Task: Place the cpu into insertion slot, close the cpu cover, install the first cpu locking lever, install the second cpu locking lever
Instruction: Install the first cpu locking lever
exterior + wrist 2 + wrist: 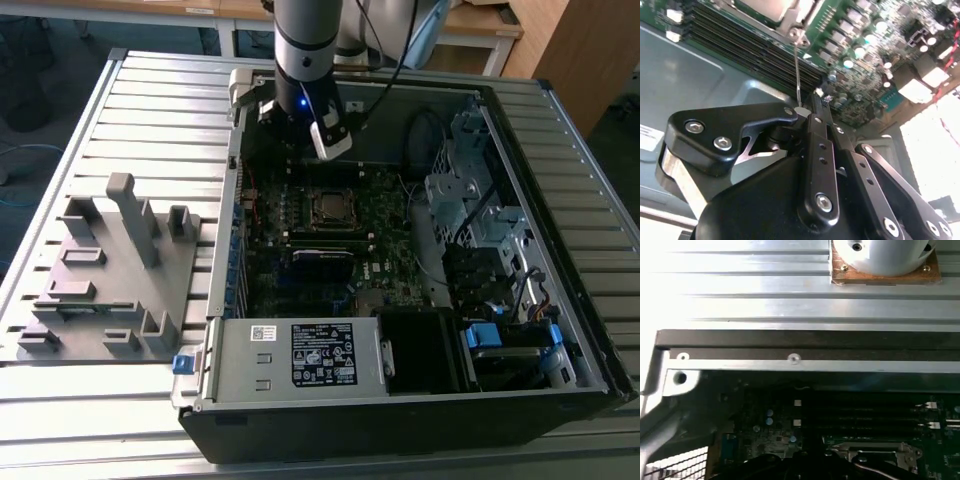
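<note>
Cpu point(330, 206), one, cpu cover point(311, 208), one, end effector point(801, 112), one

First wrist view, as my arm carried the camera. The ribbed metal table point(765, 285) bore a round silver base point(880, 257) on a brown plate point(935, 274). Inside the case's dark wall point(790, 339), long black slots point(865, 415) lay beside the silvery-rimmed insertion slot point(870, 446).

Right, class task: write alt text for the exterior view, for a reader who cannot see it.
A robot arm hangs its gripper over the motherboard of an open computer case, just beyond the silvery cpu at mid-board. A grey fixture lies on the slatted metal table at the exterior view's left.
</note>
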Tool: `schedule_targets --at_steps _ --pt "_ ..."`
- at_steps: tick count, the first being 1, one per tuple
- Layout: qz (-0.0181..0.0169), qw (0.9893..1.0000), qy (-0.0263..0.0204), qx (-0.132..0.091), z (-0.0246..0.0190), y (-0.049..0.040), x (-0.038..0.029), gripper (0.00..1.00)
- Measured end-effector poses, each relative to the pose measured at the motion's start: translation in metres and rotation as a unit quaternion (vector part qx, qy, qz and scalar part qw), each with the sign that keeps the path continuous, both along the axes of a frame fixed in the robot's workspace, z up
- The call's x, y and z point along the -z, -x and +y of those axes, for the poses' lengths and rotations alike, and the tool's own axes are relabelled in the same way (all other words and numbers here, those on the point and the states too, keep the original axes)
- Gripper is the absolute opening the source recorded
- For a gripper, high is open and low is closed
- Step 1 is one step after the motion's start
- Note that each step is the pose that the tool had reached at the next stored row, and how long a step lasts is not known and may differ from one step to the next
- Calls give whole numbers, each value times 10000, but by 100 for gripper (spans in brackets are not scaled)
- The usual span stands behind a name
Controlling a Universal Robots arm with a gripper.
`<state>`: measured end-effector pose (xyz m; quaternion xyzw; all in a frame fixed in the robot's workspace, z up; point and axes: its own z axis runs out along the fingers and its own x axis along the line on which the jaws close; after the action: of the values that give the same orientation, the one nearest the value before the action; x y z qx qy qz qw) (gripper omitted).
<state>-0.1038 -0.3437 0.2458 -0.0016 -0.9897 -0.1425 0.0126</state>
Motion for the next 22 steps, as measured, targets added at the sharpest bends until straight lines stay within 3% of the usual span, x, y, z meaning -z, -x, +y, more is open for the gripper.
schedule_targets --at_steps 10,15,19,22 --pt "0 10000 0 0 0 -350 3 10" --pt "0 10000 0 0 0 -365 3 10" --pt "-68 10000 -10 0 1 -365 22 10" --pt "-150 9999 -11 0 0 -364 40 10"
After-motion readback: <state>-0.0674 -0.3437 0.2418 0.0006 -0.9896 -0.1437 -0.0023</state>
